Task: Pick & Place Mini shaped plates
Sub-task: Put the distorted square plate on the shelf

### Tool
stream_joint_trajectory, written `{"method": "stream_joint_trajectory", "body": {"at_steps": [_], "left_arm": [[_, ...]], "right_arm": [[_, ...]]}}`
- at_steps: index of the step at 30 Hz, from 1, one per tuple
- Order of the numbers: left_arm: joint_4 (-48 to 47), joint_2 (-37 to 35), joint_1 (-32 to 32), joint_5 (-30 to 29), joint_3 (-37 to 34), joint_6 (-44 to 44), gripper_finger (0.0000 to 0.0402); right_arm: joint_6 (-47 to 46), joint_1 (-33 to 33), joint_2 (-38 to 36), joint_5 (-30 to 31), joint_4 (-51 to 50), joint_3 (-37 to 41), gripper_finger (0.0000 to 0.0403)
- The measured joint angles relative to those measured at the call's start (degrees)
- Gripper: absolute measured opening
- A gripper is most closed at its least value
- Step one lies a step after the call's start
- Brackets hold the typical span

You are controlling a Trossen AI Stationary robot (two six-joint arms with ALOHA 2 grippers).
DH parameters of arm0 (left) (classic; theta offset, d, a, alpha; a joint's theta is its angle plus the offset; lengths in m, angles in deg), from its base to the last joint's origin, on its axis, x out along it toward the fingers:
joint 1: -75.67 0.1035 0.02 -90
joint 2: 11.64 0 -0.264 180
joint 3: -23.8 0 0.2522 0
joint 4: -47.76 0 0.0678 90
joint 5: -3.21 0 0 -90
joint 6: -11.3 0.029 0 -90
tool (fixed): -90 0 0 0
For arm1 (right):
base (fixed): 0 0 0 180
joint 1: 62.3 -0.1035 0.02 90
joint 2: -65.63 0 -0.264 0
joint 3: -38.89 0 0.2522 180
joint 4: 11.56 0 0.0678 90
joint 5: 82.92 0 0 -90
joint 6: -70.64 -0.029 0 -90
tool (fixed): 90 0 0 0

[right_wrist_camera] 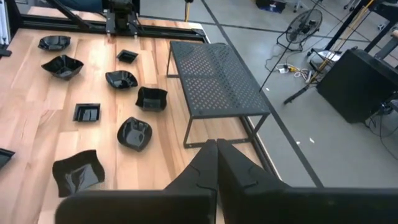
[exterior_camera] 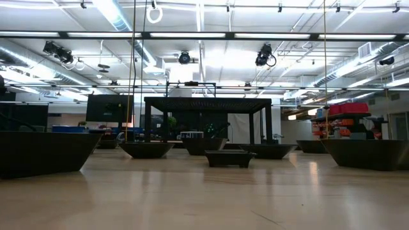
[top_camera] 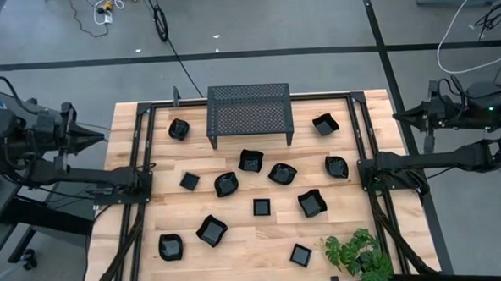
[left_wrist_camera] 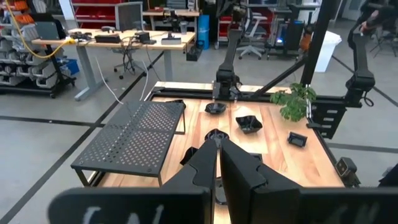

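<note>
Pale wood-plank table [top_camera: 264, 250]; perforated black metal stand [top_camera: 249, 113] at its far edge. Glossy black plates [top_camera: 226, 184], square, rounded and wavy-rimmed, lie scattered before it. Left gripper [top_camera: 100, 137] and right gripper [top_camera: 398, 114], both pressed together, hang off the table's sides.

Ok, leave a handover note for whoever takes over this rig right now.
Left gripper: parked off the table's left edge, fingers shut, empty.
Right gripper: parked off the right edge, fingers shut, empty.
Mini shaped plates: about a dozen scattered over the wooden table, none held; none lie on top of the perforated stand at the far edge.
A small green plant sits at the near right corner.
Done: nothing visibly moved.
Left: all the picking and placing.
</note>
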Motion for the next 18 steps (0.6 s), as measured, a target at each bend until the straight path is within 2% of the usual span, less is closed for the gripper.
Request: {"method": "stream_joint_trajectory", "body": {"at_steps": [10, 18], "left_arm": [[-1.97, -1.67, 0.0, 0.0, -0.02, -0.35, 0.0025], [-4.64, -1.66, 0.0, 0.82, -0.04, -0.33, 0.0025]], "right_arm": [[-3.17, -0.01, -5.25, 0.02, -1.22, 0.04, 0.0004], [-3.07, 0.0, -6.32, 0.01, -1.65, 0.04, 0.0004]]}}
